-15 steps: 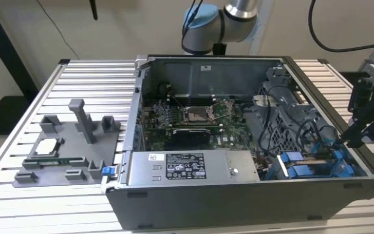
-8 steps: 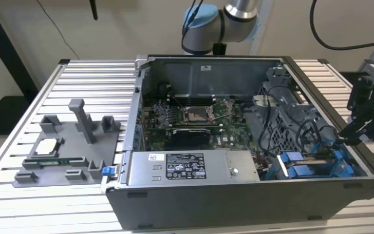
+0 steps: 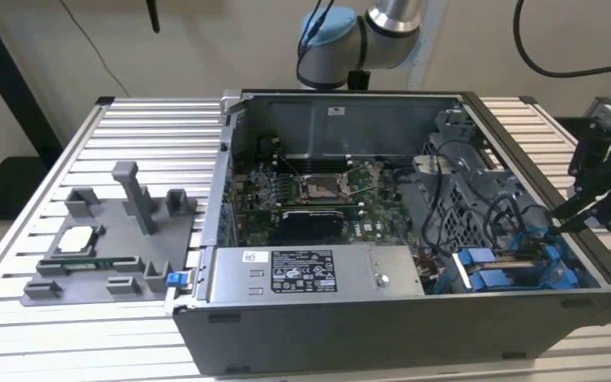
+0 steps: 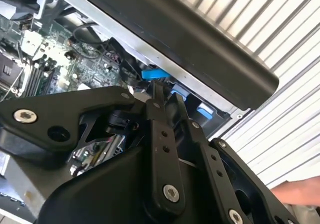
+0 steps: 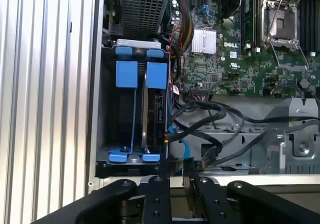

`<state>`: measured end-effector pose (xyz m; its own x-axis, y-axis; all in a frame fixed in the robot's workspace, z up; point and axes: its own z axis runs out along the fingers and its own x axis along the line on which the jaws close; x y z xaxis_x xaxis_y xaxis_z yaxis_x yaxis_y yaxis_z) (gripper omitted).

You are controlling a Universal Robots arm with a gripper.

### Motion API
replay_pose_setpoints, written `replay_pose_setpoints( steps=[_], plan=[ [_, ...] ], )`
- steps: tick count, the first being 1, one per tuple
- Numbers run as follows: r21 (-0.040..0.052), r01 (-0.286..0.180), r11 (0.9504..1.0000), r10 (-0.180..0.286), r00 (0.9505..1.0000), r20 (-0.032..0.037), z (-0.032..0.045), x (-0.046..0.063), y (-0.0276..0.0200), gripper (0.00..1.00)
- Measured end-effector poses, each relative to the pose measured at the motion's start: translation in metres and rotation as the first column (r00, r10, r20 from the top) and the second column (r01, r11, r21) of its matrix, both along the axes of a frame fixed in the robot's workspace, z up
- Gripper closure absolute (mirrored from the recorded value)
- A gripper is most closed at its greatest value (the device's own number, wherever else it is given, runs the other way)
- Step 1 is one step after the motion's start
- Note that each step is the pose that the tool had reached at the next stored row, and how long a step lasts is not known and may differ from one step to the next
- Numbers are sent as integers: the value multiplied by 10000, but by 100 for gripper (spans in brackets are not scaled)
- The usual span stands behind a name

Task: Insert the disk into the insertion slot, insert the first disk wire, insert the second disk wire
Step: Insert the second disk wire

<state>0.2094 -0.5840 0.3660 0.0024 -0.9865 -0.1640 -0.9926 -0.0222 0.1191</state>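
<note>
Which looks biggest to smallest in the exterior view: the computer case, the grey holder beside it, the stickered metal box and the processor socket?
1. Computer case.
2. Grey holder.
3. Metal box, close to the holder, so those two are unsure.
4. Processor socket, clearly smallest.

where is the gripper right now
In the exterior view, the gripper sits at the exterior view's right, by the computer case's wall there, close to the insertion slot with its blue fittings.

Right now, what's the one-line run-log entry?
black gripper: by grey metal drive cage | silver-grey disk, blue carrier: in cage | black wires: beside cage
</note>
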Motion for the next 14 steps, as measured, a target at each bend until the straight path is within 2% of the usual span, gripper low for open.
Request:
replay_pose_setpoints(
  steps=[2,4,14],
  plan=[
    [60,0,10000,0,10000,-2,0,0,-46,0],
    [77,9,10000,-9,10000,-15,-4,1,-81,0],
    [259,361,9990,-360,9993,-43,-76,1,-91,0]
  ],
)
